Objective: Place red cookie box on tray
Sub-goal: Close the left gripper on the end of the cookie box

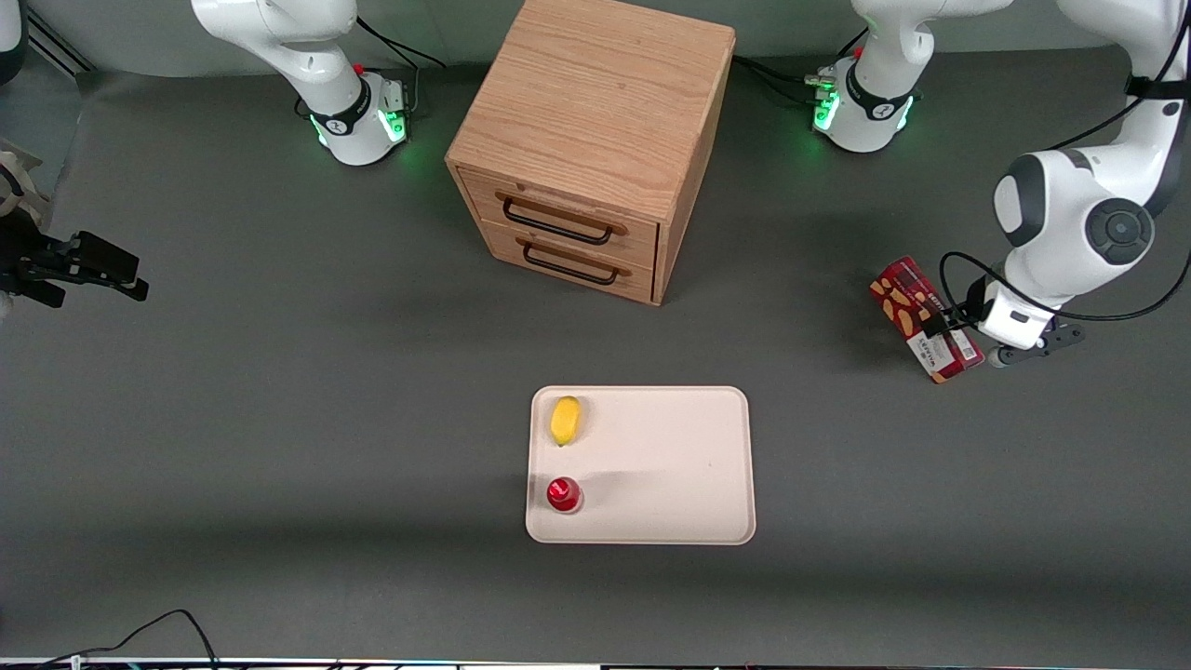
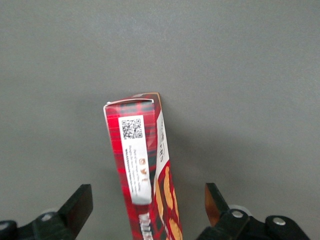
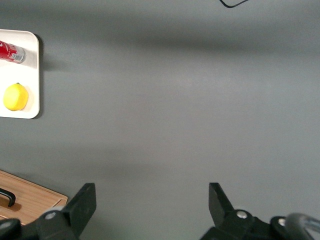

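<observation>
- Nearest the front camera is 1 tray (image 1: pixel 670 465), flat and cream-white, with 2 things on it: 1 small red round-topped object (image 1: pixel 564 494) and, a little farther back, 1 yellow lemon (image 1: pixel 565 420). Both sit at the tray's edge toward the parked arm's end, so most of the tray is bare.
- Farther back, well apart from the tray and toward the working arm's end of the table, lies 1 red cookie box (image 1: pixel 923 318). It rests on the grey table (image 1: pixel 279 419), not on the tray.
- The gripper (image 2: pixel 145 210) is at the box, its 2 fingers spread wide, 1 on each side of the box's width. In the wrist view there is a gap on both sides, so it holds nothing yet.
- Handling, as a judgement: the box is thin cardboard, likely light and fairly stiff, but its broad faces could dent under a hard squeeze. Its printed surface looks smooth, so it may slip or swing if held at 1 end.
- Best hold, I judge: across the narrow width near the middle of its length, rather than at the white label end (image 2: pixel 136 155).
- Farthest back stands 1 wooden cabinet (image 1: pixel 595 140) with 2 drawers, each with 1 dark handle.
</observation>
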